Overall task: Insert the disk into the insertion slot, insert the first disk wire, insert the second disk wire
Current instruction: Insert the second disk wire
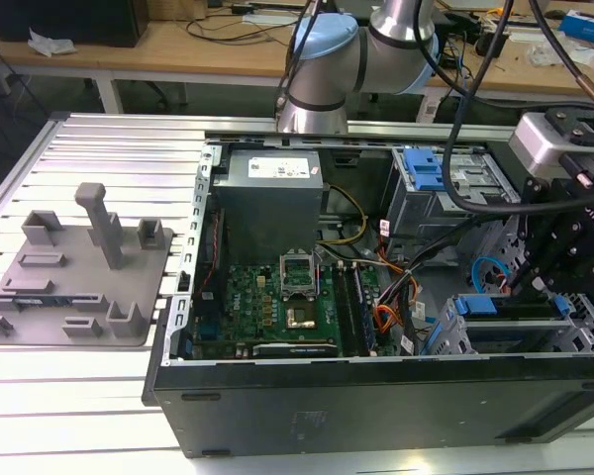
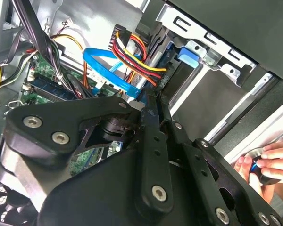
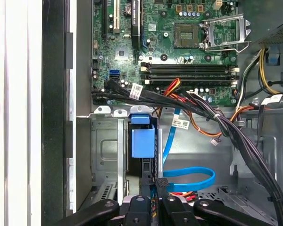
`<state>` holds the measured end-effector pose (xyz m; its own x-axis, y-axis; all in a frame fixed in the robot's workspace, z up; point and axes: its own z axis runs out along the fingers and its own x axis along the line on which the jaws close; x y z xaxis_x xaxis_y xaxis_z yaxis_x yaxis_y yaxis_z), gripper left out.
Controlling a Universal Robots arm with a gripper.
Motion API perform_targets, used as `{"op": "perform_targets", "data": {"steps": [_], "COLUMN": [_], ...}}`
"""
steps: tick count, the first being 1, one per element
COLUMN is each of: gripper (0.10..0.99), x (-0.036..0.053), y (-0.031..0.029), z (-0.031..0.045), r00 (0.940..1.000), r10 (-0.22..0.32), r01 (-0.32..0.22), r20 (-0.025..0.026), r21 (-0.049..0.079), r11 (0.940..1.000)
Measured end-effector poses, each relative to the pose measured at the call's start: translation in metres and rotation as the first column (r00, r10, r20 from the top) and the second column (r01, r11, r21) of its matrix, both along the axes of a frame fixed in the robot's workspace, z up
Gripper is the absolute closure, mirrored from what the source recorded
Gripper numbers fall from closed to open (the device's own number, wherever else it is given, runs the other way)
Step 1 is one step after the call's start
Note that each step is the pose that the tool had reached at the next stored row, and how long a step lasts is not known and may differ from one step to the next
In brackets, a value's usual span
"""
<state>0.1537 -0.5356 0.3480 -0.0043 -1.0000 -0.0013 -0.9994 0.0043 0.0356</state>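
**My tool works at the drive cage inside the open computer case**

My tool [image 1: 535,272] hangs low over the front corner of the open computer case [image 1: 376,396], at the exterior view's right, just above the insertion slot [image 1: 505,332]. The disk [image 3: 142,141] sits in that silver cage, its blue caddy showing between the cage walls in the first wrist view and as a blue tab at the cage mouth in the second wrist view. In the first wrist view my fingertips [image 3: 161,184] are drawn close together on a black connector [image 3: 162,181] at the end of a flat blue cable [image 3: 191,179], right at the rear edge of the disk; whether the plug is fully seated I cannot tell. A bundle of red, yellow and black wires [image 2: 139,59] runs to the same end of the disk (seen best in the second wrist view), beside the loop of blue cable.

The motherboard [image 1: 277,307] lies further inside the case, with the grey power supply [image 1: 272,193] behind it. A grey fixture plate [image 1: 79,272] with upright blocks rests on the ribbed metal surface [image 1: 79,396] at the exterior view's left, well apart from the case. A person's hand [image 2: 266,162] touches the outer edge of the case in the second wrist view.
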Motion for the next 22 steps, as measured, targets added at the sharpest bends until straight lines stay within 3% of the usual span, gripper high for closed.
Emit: {"op": "perform_targets", "data": {"steps": [19,20,22], "gripper": [0.925,0.914,0.792], "x": [-0.0007,-0.0020,-0.0035], "y": [-0.0003,-0.0004,-0.0004], "z": [-0.0111,-0.0118,-0.0091], "r00": [0.9999,0.9999,0.9999], "r10": [0.012,0.013,0.013], "r01": [-0.012,-0.013,-0.013], "r20": [-0.0003,-0.0005,-0.0005], "r21": [0.001,0.002,0.000], "r11": [0.9999,0.9999,0.9999]}}
